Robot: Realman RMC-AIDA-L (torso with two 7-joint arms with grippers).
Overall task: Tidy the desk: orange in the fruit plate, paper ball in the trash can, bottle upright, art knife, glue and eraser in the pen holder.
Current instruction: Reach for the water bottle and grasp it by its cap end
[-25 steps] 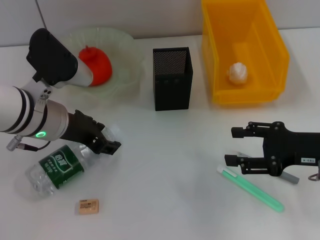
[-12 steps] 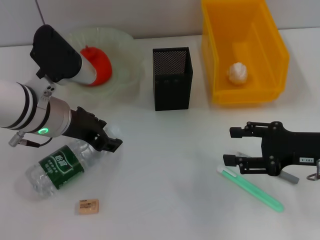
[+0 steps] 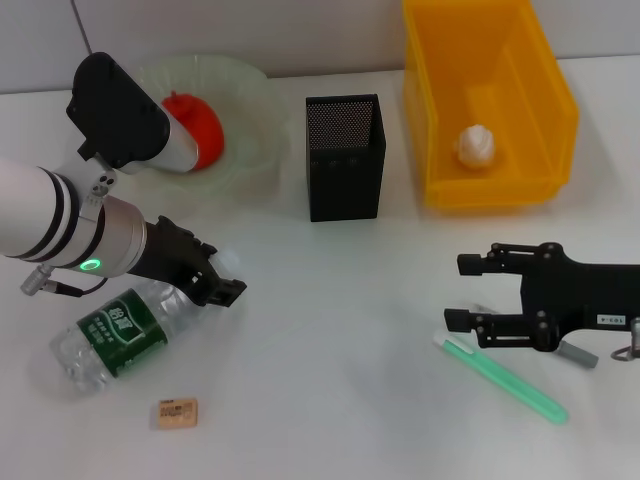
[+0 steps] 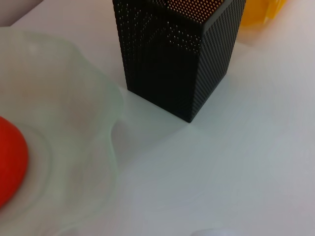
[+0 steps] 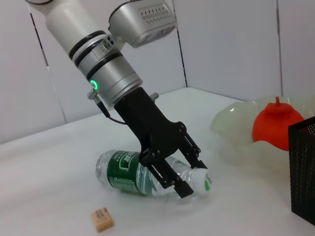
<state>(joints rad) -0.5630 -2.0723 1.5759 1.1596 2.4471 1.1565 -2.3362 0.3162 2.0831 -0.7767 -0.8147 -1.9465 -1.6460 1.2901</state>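
1. The left gripper straddles the neck end of the bottle, which lies on its side on the desk; its fingers sit around the cap end, whether pressing it is unclear.
2. The right gripper hovers spread wide, empty, over the green glue stick.
3. The eraser lies near the bottle.

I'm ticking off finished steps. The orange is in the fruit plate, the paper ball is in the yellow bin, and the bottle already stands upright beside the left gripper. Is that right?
Not quite. The bottle is not upright: the head view shows it lying on its side, with the left gripper at its cap end. The rest holds: the orange sits in the fruit plate and the paper ball lies in the yellow bin.
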